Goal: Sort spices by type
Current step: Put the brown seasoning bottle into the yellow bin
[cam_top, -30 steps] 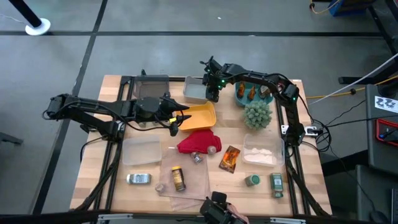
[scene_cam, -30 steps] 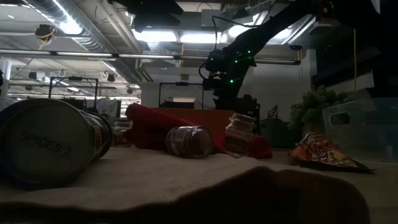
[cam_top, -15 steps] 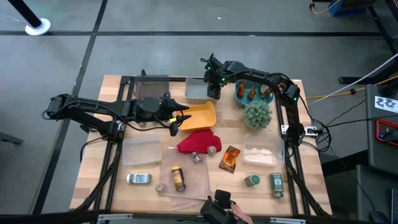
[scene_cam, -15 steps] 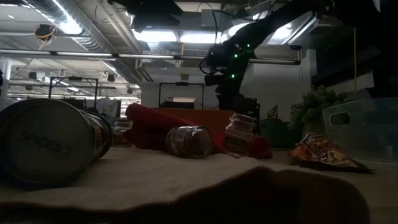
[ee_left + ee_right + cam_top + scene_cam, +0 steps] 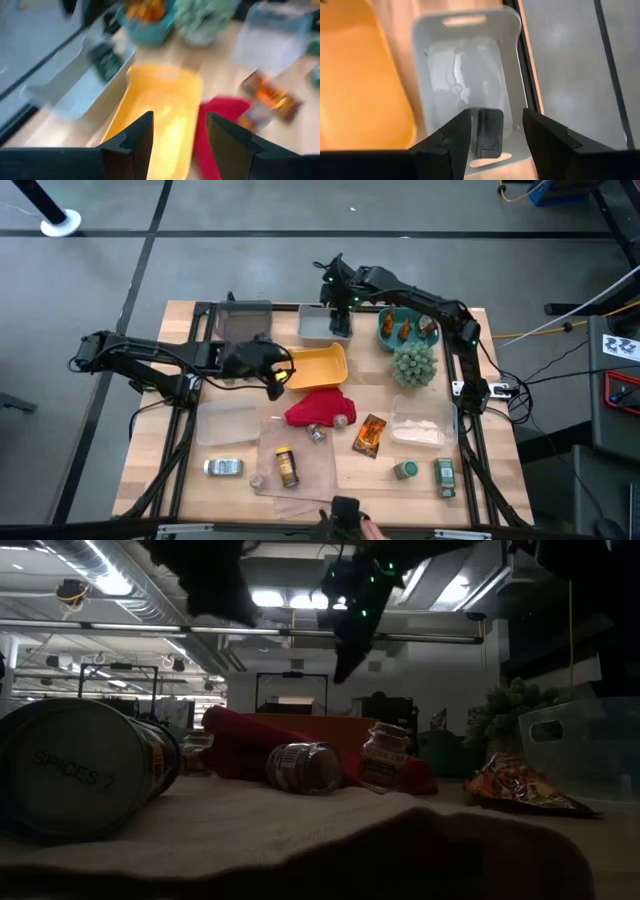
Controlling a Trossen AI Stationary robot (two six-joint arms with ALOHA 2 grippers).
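Dark rectangular spice tin [image 5: 489, 131]: stands upright in the clear grey plastic bin [image 5: 465, 60] at the far centre of the table, long side running left to right, at the bin's right end. Right gripper [image 5: 492, 131]: above it, fingers spread, holding nothing. Yellow plastic tray [image 5: 318, 367]: just near of the bin, contents indistinct. Teal bowl [image 5: 386, 331], right of the bin: holds orange-brown foil sachets [image 5: 404, 329]. Left gripper [image 5: 178, 145]: over the yellow tray, fingers spread, empty.

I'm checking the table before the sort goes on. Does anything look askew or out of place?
Yes. A red cloth lies crumpled mid-table, beside a small jar. A silver-capped jar beside it lies on its side, and so does the big tin marked SPICES.
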